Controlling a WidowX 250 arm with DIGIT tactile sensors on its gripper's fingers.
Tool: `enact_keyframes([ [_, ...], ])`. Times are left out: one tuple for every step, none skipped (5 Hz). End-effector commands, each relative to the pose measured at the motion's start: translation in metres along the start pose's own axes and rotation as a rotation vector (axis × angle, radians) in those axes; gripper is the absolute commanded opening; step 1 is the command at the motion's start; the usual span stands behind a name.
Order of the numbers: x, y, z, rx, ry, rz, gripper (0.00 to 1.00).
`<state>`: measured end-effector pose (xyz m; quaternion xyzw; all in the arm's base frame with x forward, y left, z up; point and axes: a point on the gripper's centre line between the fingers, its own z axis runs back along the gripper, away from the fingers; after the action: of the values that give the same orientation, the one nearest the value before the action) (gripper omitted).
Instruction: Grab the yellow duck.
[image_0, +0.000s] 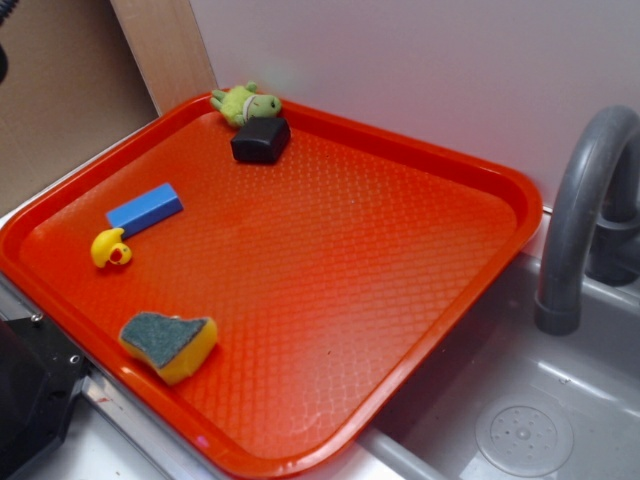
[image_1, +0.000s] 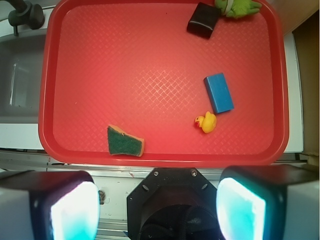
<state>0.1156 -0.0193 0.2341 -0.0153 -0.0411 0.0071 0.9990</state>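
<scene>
Red tray (image_1: 150, 75) w/ yellow duck (image_1: 207, 121) on its side, beak toward sponge (image_1: 125, 142); fingers (image_1: 75, 210) wide apart, holding nothing.

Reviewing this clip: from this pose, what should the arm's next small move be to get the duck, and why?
Probably carry the open gripper forward over the red tray and a little toward the yellow duck, then descend. The wrist view shows the gripper high above the tray's near edge with nothing between its fingers, and the duck lying free just short of the blue block, apart from the sponge.

Tiny glossy yellow duck (image_0: 110, 248), red-orange beak, on its side on red tray (image_0: 400, 330)
</scene>
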Motion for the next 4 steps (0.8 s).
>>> enact_keyframes([
  [0.000,0.000,0.000,0.000,0.000,0.000,1.00],
  [0.002,0.003,-0.002,-0.007,0.004,0.004,1.00],
  [0.019,0.013,-0.014,0.053,0.066,0.079,1.00],
  [0.034,0.024,-0.030,0.084,0.113,0.132,1.00],
])
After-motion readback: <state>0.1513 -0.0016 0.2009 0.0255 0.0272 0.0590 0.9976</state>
